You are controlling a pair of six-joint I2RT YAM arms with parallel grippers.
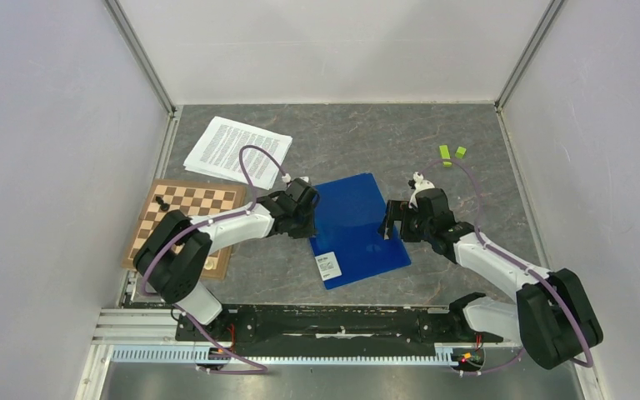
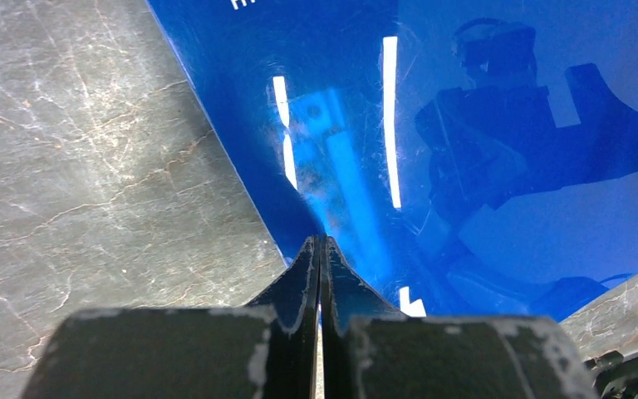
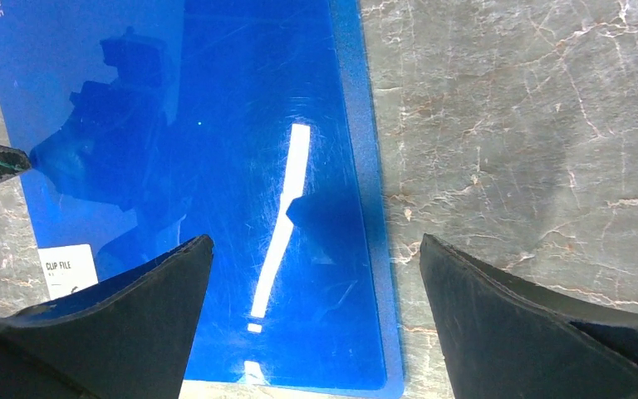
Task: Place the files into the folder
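The blue folder (image 1: 354, 229) lies shut and flat on the grey table, its white label (image 1: 327, 265) at the near left corner. The files (image 1: 237, 150), a thin stack of printed white sheets, lie at the back left, away from both grippers. My left gripper (image 1: 304, 218) is at the folder's left edge; in the left wrist view it (image 2: 320, 241) is shut, tips resting on the blue cover (image 2: 465, 125) just inside the edge. My right gripper (image 1: 390, 223) is open over the folder's right edge; in the right wrist view it (image 3: 316, 238) straddles the edge of the cover (image 3: 216, 125).
A brown chessboard (image 1: 185, 225) with a few pieces lies at the left, under my left arm. Two small green pieces (image 1: 452, 153) lie at the back right. Grey walls close in the table on three sides.
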